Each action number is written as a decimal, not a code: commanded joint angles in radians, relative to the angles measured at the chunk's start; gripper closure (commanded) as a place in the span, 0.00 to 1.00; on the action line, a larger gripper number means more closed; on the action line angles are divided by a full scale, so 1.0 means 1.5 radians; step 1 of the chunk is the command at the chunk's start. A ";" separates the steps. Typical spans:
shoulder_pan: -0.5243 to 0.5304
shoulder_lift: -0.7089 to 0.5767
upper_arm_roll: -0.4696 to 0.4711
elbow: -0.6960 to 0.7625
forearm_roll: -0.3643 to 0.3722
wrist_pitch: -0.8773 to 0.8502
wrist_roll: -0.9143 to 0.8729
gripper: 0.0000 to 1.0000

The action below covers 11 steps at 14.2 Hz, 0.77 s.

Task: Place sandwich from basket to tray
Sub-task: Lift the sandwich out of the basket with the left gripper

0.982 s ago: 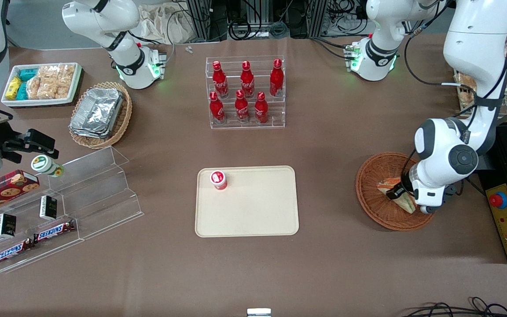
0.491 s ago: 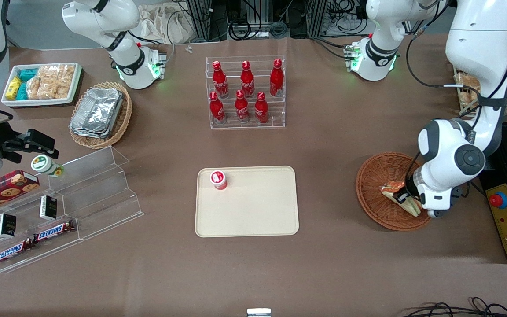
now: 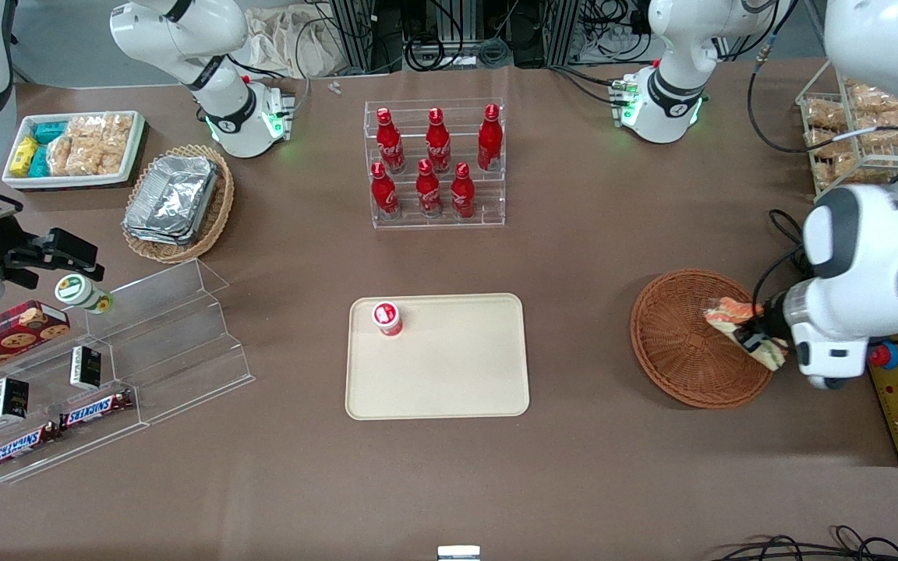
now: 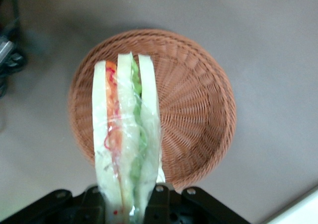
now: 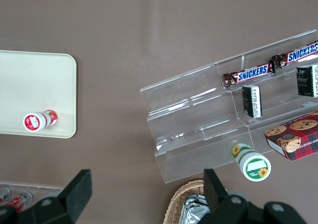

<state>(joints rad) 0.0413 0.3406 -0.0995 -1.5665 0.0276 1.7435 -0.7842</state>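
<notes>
A: Cream plastic, the tray sits mid-worktop with a small red-capped bottle on it; the carry should probably clear the wicker basket rim and land on bare tray.

B: The end effector is clamped on the wrapped sandwich, held above the basket's edge toward the working arm's end, wrist bent low.

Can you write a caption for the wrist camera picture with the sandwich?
Gripper holding the wrapped sandwich above the empty wicker basket.
</notes>
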 commanded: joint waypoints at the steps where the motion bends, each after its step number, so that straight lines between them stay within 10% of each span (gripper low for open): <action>1: -0.002 0.007 -0.037 0.120 -0.005 -0.122 0.009 1.00; 11: -0.007 0.054 -0.250 0.064 -0.049 0.079 0.017 1.00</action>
<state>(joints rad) 0.0198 0.3891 -0.4358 -1.4349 -0.0411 1.7713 -0.7826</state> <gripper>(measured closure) 0.797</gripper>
